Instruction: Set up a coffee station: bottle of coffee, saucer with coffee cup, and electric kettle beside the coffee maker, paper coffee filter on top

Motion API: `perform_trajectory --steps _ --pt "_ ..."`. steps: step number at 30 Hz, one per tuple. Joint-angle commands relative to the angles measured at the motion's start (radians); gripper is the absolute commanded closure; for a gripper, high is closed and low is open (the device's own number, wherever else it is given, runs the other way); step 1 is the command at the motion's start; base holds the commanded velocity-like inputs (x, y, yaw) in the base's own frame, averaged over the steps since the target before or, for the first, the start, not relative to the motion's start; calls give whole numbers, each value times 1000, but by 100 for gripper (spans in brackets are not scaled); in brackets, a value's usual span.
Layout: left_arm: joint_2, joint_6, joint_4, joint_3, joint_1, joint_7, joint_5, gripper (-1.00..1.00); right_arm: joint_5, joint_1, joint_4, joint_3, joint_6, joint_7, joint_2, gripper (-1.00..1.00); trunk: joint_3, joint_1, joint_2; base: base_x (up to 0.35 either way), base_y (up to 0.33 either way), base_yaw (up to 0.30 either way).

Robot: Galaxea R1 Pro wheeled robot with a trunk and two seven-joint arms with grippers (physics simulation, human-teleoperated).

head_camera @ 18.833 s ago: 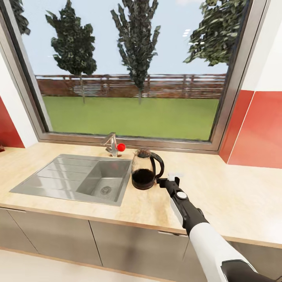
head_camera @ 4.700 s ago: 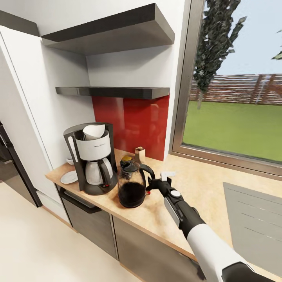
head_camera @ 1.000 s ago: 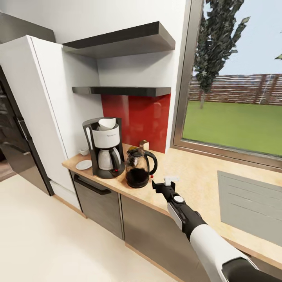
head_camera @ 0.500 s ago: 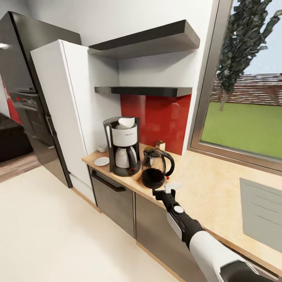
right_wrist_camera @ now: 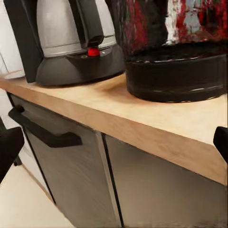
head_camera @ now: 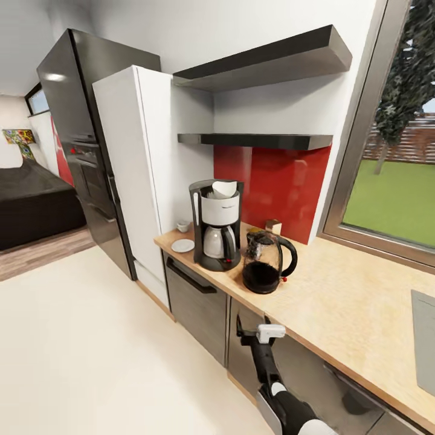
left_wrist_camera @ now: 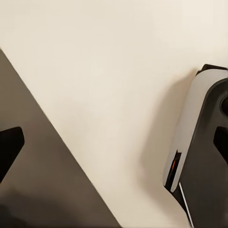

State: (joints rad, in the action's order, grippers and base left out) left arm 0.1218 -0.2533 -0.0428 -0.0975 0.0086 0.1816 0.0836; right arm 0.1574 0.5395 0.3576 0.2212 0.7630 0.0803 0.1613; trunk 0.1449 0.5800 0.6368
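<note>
The coffee maker [head_camera: 215,225] stands upright on the kitchen countertop [head_camera: 338,302], toward its left end and close to the tall white cabinet [head_camera: 136,175], with a white paper filter [head_camera: 224,190] sitting in its open top and its carafe [head_camera: 215,242] in place above a small red switch. Just to its right, near the front edge, stands the electric kettle [head_camera: 264,263], upright on its black base with its loop handle turned to the right; the two are close together, but whether they touch cannot be told. Behind the kettle, against the red backsplash [head_camera: 275,187], a brownish cap and a small tan block [head_camera: 273,226] peek out, too hidden to tell apart clearly. To the left of the coffee maker lies the saucer [head_camera: 182,245], flat on the worktop, and beyond it, nearer the wall, sits the coffee cup [head_camera: 182,226], apart from the saucer. The right gripper [head_camera: 257,331] hangs below the level of the worktop, in front of the dark grey cabinet fronts [head_camera: 199,308] and well apart from the kettle; its fingers are spread with nothing between them. In the right wrist view the base of the coffee maker [right_wrist_camera: 78,64] and the bottom of the kettle [right_wrist_camera: 175,71] stand side by side on the wooden edge above a black drawer handle [right_wrist_camera: 42,130]. The left wrist view looks down on the pale floor [left_wrist_camera: 109,80] and part of the robot's body [left_wrist_camera: 202,152]; two dark fingertips show, one at each side edge, and the left gripper stands open.
</note>
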Motion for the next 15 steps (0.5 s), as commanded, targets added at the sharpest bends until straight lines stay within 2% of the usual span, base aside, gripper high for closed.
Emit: perform_trajectory --steps 1,4,6,11,14,15 --pt "0 -3 -2 -4 1 -2 8 -100 4 -15 -1 9 36 33 1 -100 1 0 1 0 0 255" --pt "-1 -3 -2 -4 1 -2 8 -100 2 -44 -13 10 82 101 5 -100 1 0 1 0 0 246" --pt "-2 -4 -2 -5 1 -2 8 -100 1 -62 -57 10 98 133 8 -100 1 0 1 0 0 222" --pt "-3 -5 -2 -5 0 -2 9 -100 3 -74 -208 10 117 150 12 -100 1 0 1 0 0 182" --pt "-13 -6 -2 -5 0 -2 9 -100 3 -76 -292 10 132 151 13 -100 1 0 1 0 0 170" --pt "-23 -6 -2 -5 1 -2 8 -100 2 -77 -318 9 132 152 13 -100 1 0 1 0 0 158"
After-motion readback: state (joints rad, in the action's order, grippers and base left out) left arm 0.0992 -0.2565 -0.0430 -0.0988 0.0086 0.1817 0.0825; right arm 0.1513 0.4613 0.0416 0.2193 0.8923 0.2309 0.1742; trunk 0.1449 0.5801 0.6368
